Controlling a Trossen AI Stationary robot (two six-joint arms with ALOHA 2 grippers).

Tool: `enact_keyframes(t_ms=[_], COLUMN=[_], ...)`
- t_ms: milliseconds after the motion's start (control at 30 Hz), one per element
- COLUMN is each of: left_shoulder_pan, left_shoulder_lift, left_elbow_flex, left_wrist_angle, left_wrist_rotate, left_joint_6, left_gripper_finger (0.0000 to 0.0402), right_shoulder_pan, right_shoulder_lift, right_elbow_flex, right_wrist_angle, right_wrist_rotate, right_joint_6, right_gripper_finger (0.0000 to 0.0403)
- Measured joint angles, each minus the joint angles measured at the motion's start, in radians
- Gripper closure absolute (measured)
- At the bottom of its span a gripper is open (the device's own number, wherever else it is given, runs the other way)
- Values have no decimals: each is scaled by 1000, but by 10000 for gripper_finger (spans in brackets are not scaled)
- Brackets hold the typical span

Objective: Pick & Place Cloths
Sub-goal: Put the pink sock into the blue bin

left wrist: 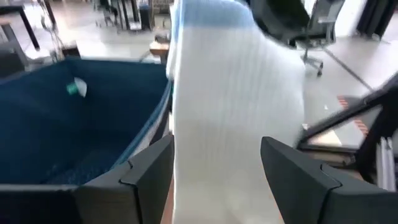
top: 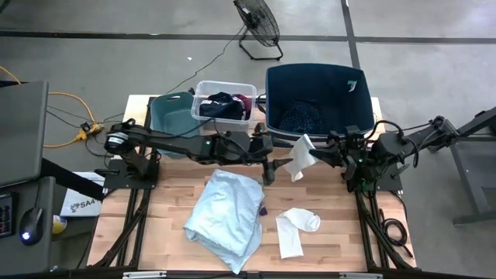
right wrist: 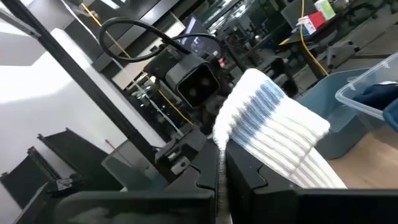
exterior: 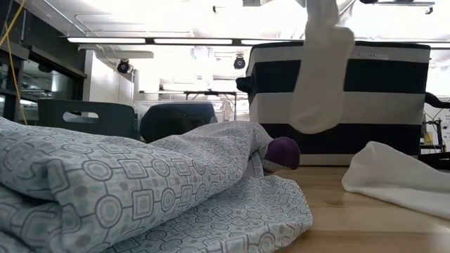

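Observation:
A white sock with a blue-striped ribbed cuff hangs in the air in front of the navy bin. My right gripper is shut on it. My left gripper is level with the sock, on its left. It is open, with its fingers standing on either side of the sock; I cannot tell whether they touch it. A large pale-blue patterned cloth lies crumpled on the table. One small white piece lies to its right. A maroon bit shows at its edge. My right gripper pinches the white sock between its two fingers close to the blue-striped cuff end, coming level from the table's right. The cuff sticks out past the fingers. The rest hangs down, lifted clear, with its toe above the table.
Three bins stand along the far edge. The navy bin holds a navy dotted cloth. The clear bin holds black and maroon cloths. The teal bin is at the left. Bare wood shows at the near right.

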Motion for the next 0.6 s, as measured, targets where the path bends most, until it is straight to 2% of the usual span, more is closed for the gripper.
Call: enact_keyframes(t_ms=[333, 600], left_shoulder_pan=[0, 0], left_shoulder_lift=[34, 38], left_elbow_flex=[0, 0], left_wrist_angle=[64, 119], left_wrist_rotate=[1, 1], left_joint_6=[18, 18], left_gripper_finger=[167, 167], right_shoulder_pan=[-1, -42], right_shoulder_lift=[0, 6], right_elbow_flex=[0, 0], right_wrist_angle=[8, 7], right_wrist_rotate=[-27, -118], right_joint_6=[1, 4], right_gripper_finger=[399, 399])
